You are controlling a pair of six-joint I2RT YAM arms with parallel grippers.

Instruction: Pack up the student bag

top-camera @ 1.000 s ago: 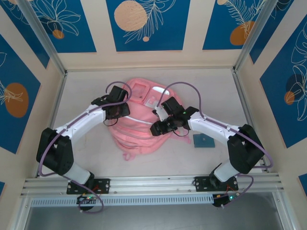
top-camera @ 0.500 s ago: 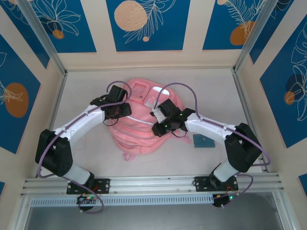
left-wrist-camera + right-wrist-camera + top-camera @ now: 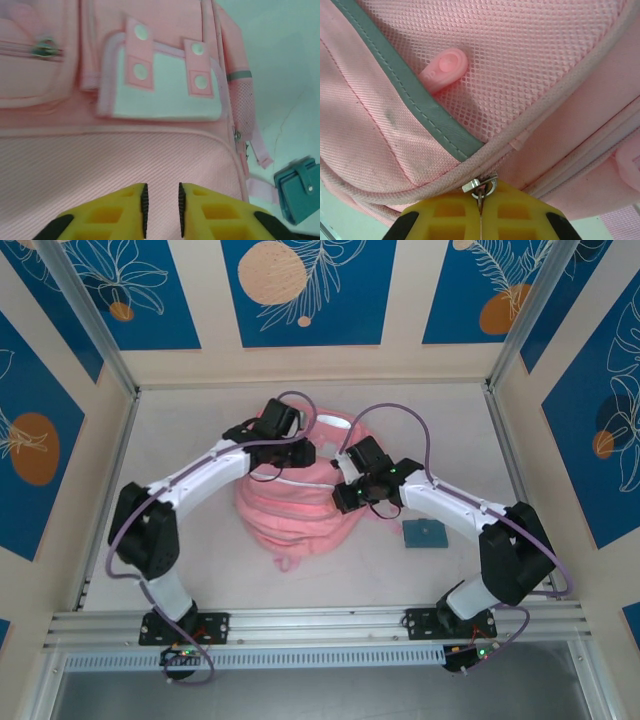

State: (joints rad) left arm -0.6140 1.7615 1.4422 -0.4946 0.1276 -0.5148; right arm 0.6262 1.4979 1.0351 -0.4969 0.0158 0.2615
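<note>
The pink student bag (image 3: 290,510) lies in the middle of the table, its white front pocket (image 3: 165,95) with pink snap tabs facing my left wrist camera. My left gripper (image 3: 300,455) hovers over the bag's ribbed pink panel (image 3: 100,165); its yellow fingers (image 3: 125,210) stand slightly apart, open, with nothing between them. My right gripper (image 3: 345,498) is at the bag's right side, shut on the metal zipper pull (image 3: 481,189) just below the mesh side pocket (image 3: 530,60).
A small teal case (image 3: 425,534) lies on the table right of the bag, beside my right forearm, and it shows at the lower right (image 3: 299,189) of the left wrist view. Walls enclose the table on three sides.
My left arm has swung right from the bag's left edge to above its upper middle. The right gripper has shifted slightly right, and the bag's outline has moved with it.
</note>
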